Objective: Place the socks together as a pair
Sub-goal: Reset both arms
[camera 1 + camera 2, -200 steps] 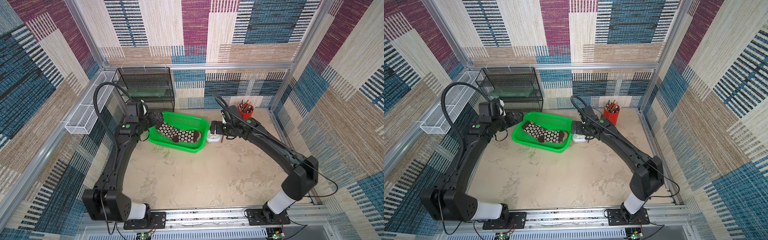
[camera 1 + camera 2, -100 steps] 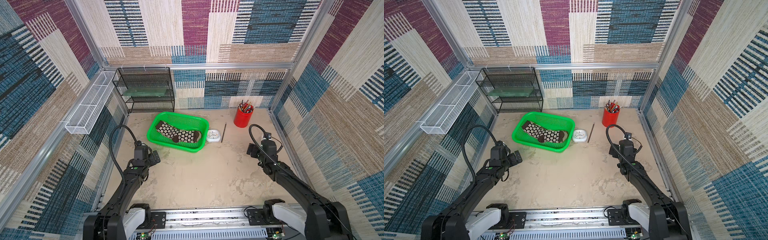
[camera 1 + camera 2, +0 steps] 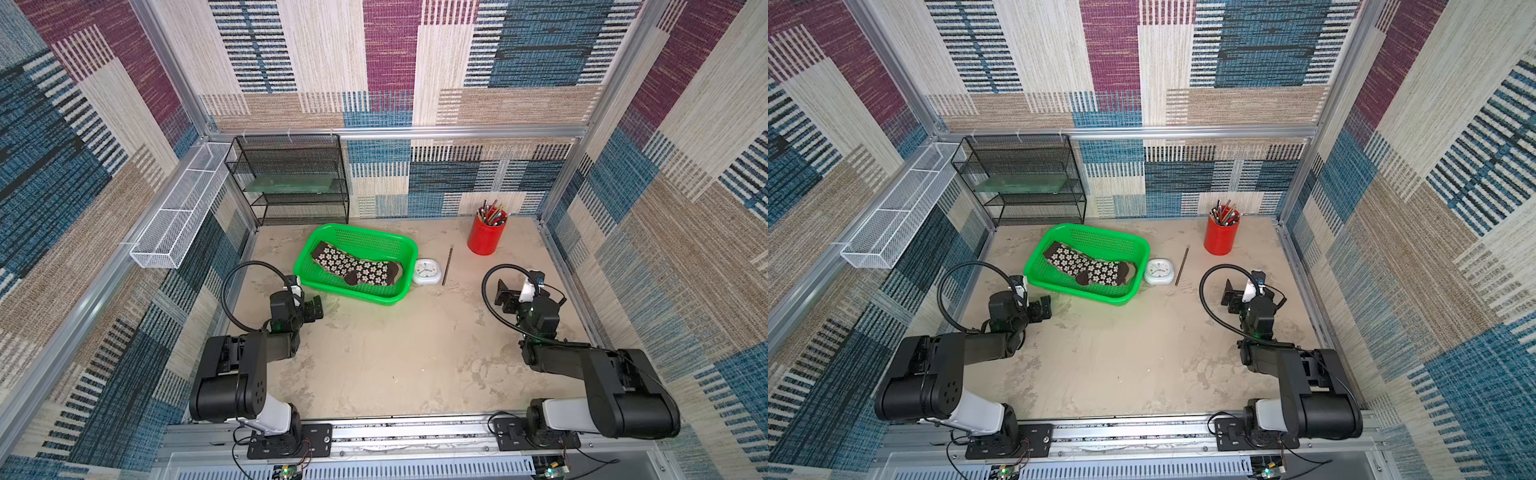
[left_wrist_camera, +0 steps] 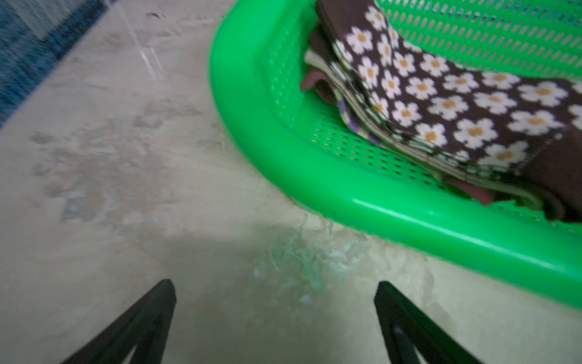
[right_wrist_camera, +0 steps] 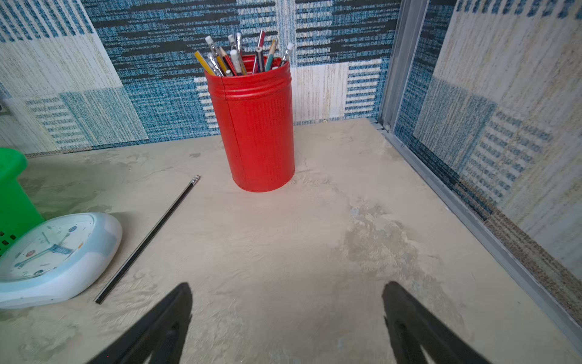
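dark brown flowered socks (image 3: 356,269) lie stacked flat atop other socks inside the green basket (image 3: 409,252)

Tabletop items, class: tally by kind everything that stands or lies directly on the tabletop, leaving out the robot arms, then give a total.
Green basket: 1
Clock: 1
Loose pencil: 1
Red pencil cup: 1
Black wire rack: 1
Total: 5

One green basket (image 3: 353,294) stands on the one desk (image 3: 395,357); it holds a stack of socks (image 3: 353,266) whose layers hide the exact number, though more than two fabrics show at its edge. There is one clock (image 3: 426,271); one loose pencil (image 3: 448,266); one red cup (image 3: 484,241) of bundled pencils (image 3: 492,211) too crowded to count; one black mesh rack (image 3: 291,178); one white wire tray (image 3: 178,212). Two claws: the left claw (image 3: 316,309); the right claw (image 3: 503,297).
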You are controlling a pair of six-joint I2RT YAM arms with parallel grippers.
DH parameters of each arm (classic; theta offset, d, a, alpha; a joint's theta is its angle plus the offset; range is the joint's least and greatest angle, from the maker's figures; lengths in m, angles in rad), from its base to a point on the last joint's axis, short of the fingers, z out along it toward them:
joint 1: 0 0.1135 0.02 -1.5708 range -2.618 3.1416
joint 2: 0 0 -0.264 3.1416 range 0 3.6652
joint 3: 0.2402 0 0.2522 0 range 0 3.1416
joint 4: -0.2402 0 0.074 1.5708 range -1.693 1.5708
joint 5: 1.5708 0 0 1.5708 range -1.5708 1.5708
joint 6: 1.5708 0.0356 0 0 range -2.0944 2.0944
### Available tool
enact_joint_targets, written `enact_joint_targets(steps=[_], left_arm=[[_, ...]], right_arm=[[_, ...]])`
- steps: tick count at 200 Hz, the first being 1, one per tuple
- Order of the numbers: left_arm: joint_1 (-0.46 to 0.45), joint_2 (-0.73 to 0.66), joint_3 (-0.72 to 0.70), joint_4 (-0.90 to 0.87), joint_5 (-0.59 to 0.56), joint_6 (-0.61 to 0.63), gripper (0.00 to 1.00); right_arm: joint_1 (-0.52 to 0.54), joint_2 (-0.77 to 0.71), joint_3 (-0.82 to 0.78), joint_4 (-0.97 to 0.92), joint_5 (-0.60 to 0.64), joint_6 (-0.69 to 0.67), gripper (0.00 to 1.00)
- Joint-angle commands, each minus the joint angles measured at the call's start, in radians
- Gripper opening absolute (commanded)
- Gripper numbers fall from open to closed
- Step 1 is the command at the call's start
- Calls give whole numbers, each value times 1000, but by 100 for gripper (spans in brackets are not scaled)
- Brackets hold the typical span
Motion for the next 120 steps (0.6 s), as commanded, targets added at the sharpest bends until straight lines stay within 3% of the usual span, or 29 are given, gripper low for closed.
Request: enact_joint_targets(steps=[1, 44, 71, 120], left_arm=[[7, 7, -4, 150, 69, 58, 99], [12, -2, 3, 122, 40, 40, 99], [12, -5, 4, 117, 39, 40, 99], [12, -2, 6, 114, 39, 40, 99]], right_arm=[[-18, 30, 21, 115, -47, 12, 96], [5, 37, 50, 67, 15, 8, 96], [48, 34, 47, 67, 133, 1, 96], [17, 38, 53, 57, 81, 22, 96]])
